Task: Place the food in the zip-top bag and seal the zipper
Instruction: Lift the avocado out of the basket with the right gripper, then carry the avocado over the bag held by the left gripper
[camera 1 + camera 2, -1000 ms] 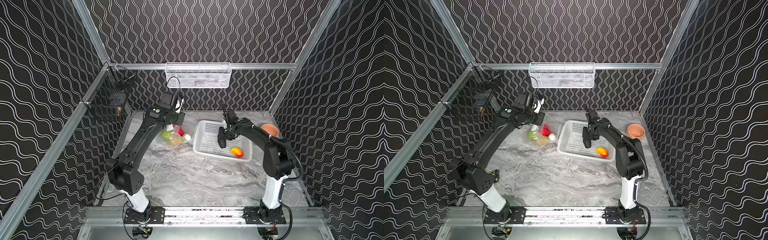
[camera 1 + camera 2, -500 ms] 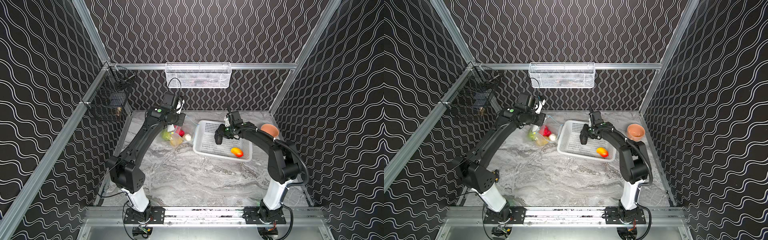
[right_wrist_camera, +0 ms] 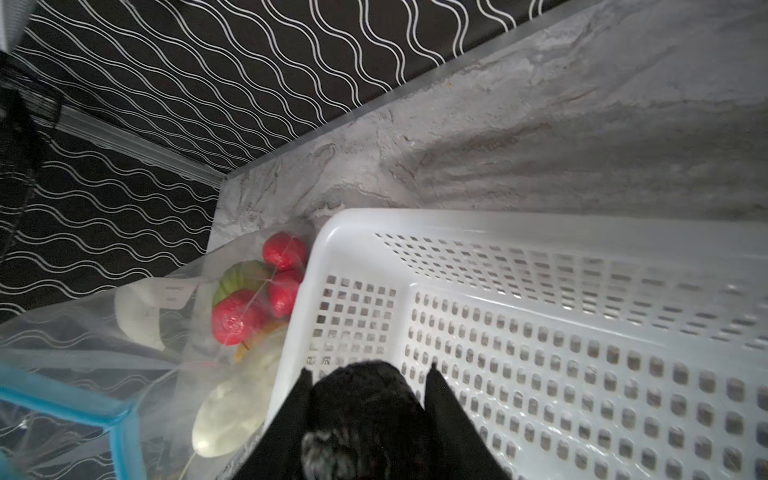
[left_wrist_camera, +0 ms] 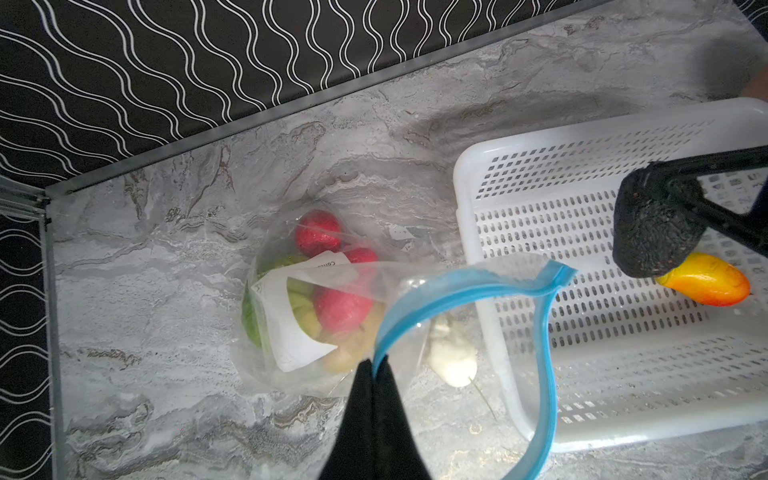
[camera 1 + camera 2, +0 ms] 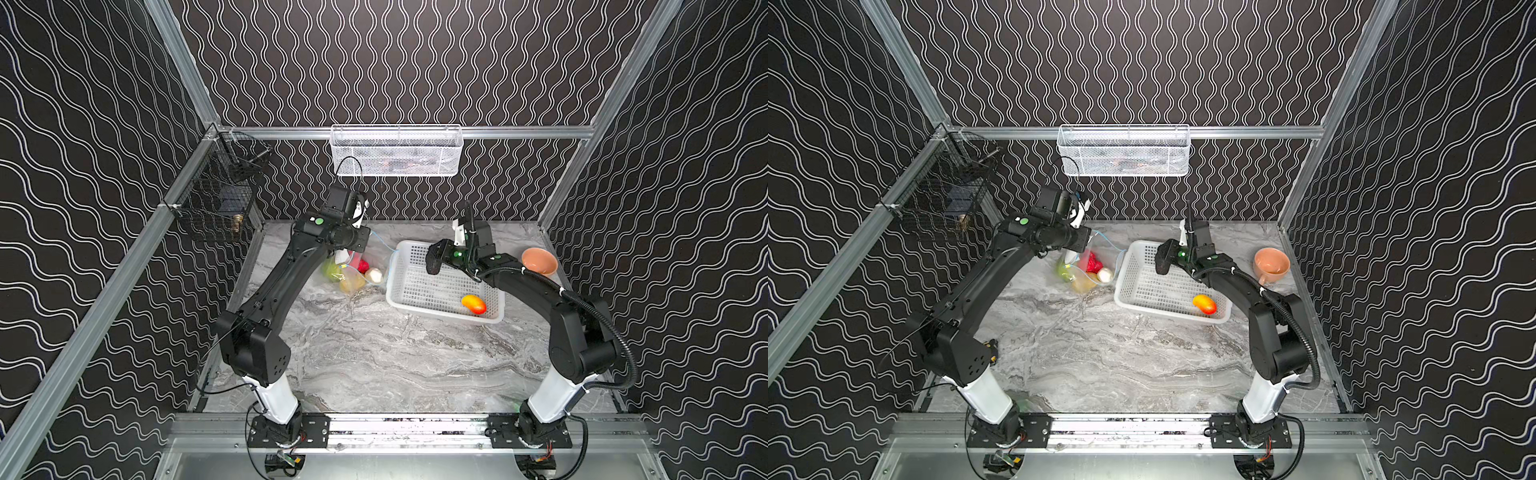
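Note:
The clear zip-top bag [image 5: 352, 272] [image 5: 1089, 270] stands left of the white basket. My left gripper [image 4: 376, 365] is shut on its light-blue zipper [image 4: 457, 286], and the mouth gapes. Inside lie red strawberries [image 4: 340, 307], a green melon [image 4: 251, 316], a yellow lemon [image 4: 349, 353] and a white radish [image 4: 453, 357]. My right gripper [image 3: 368, 368] is shut on the dark avocado [image 3: 361, 399] [image 5: 434, 259] [image 5: 1162, 259], which hangs over the basket's end nearest the bag. An orange-yellow mango [image 5: 473, 304] [image 5: 1204, 304] [image 4: 706, 284] lies in the basket.
The white perforated basket [image 5: 432, 286] [image 5: 1154, 291] [image 3: 540, 332] sits mid-table, its left rim against the bag. An orange cup [image 5: 539, 261] [image 5: 1271, 264] stands at the far right. A white wire basket [image 5: 397, 151] hangs on the back wall and a black one [image 5: 216, 203] on the left rail.
My right gripper has lifted the avocado up from the basket floor and carried it a little left, towards the bag. The left gripper and bag have stayed in place.

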